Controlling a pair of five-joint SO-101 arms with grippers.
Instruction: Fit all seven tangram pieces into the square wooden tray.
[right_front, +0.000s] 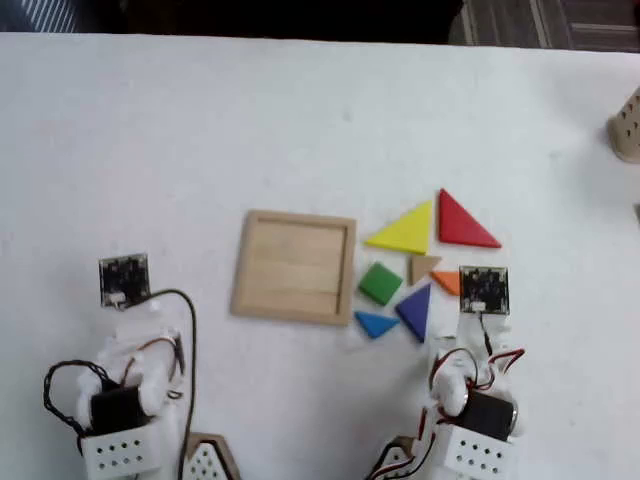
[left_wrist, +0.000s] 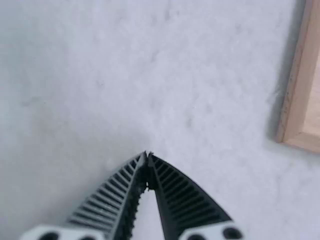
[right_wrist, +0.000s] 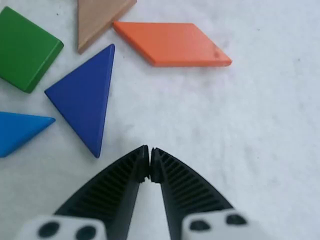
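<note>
Sitting empty on the white surface: wooden tray. All seven pieces lie loose at its 3 o'clock. Left tool, at the tray's 9 o'clock, and right tool, near the dark blue triangle, are both pinched closed, holding nothing.

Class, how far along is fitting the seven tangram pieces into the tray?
Done: nothing; the wooden tray holds no piece. In hand: nothing; the left gripper and right gripper are shut and empty. Left: all seven, lying beside the tray: yellow triangle, red triangle, green square, tan triangle, orange parallelogram, dark blue triangle, light blue triangle.
</note>
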